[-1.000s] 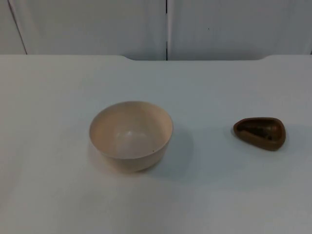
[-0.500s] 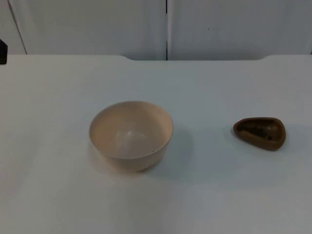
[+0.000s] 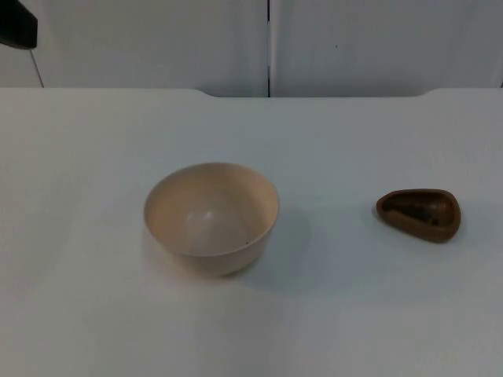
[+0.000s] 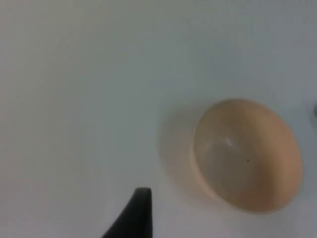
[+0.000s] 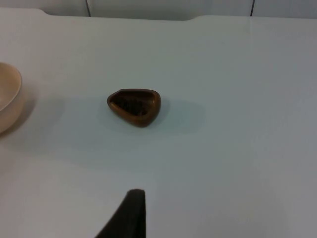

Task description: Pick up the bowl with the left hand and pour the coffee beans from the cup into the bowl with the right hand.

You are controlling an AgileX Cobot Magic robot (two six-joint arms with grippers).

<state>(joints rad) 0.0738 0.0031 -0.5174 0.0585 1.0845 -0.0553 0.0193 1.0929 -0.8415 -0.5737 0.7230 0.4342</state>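
Nothing done: we see bowl (image 4: 246, 154) ahead of left claw (image 4: 136, 210), cup (image 5: 134, 106) ahead of right claw (image 5: 130, 213); finger spacing unclear; lifting, pouring left.

White table (image 3: 369, 314) carries two items, both resting directly on its surface. A cream-coloured bowl (image 3: 211, 217) stands upright left of the table's centre in the top view, mouth up, interior showing nothing beyond one small dark speck on the inner wall. A brown wooden cup (image 3: 419, 214), rounded-triangular in outline, sits to the right of the bowl, well apart from it and not touching; dark coffee beans (image 3: 416, 209) lie inside it. Both items throw soft shadows onto the table surface. The table's far edge meets the grey partition wall (image 3: 377, 43), where a shallow recess is cut into the edge at its middle
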